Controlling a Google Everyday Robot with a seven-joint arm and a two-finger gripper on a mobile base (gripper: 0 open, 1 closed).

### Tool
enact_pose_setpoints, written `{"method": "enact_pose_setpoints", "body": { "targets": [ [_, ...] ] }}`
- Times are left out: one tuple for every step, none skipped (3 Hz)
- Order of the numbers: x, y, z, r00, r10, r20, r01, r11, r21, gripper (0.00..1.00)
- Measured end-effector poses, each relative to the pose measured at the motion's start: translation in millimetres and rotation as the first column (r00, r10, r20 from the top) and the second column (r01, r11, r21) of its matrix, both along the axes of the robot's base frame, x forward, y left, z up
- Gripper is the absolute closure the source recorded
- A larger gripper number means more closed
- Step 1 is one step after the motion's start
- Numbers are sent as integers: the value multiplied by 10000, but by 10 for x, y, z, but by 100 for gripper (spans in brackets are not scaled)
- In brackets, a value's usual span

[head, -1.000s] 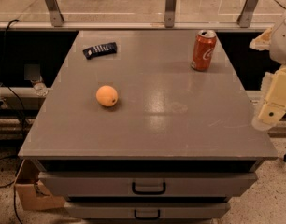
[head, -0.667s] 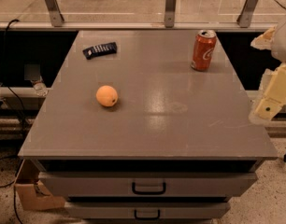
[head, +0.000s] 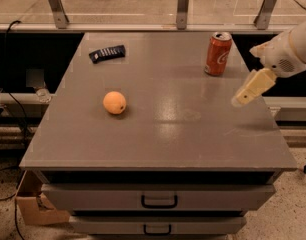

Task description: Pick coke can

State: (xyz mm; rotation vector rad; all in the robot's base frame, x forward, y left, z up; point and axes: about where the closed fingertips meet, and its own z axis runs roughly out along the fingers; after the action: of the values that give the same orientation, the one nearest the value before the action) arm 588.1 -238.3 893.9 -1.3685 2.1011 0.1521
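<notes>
The coke can (head: pixel 218 53) stands upright at the back right of the grey table top (head: pixel 193 134); it is red-orange with white lettering and a silver top. My gripper (head: pixel 246 94) hangs from the white arm (head: pixel 288 51) coming in from the right. It is over the table's right side, to the right of the can and nearer the front, a short gap away. It holds nothing that I can see.
A round orange fruit (head: pixel 114 102) lies left of the middle. A black wrapped snack bar lies at the back left. Metal railing posts (head: pixel 182 6) stand behind the table. Drawers (head: pixel 159 200) are below the front edge. A cardboard box (head: pixel 34 206) sits on the floor at the left.
My gripper has moved left and down, from beyond the table's right edge to over the table top, closer to the coke can. The can, fruit and snack bar have not moved.
</notes>
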Motion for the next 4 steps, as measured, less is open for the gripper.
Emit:
{"method": "enact_pose_setpoints", "body": {
  "targets": [
    [906,-13,-450,9932,-738,904,628,9909,1190,0],
    [1176,-79,-610,9862,-1162,1177,985,9843,1466,0],
    [1176,-79,-607,9862,-1162,1177,985,9843,1466,0],
    [1326,53,-499,9832,-1340,1237,1081,9745,1966,0]
  ]
}}
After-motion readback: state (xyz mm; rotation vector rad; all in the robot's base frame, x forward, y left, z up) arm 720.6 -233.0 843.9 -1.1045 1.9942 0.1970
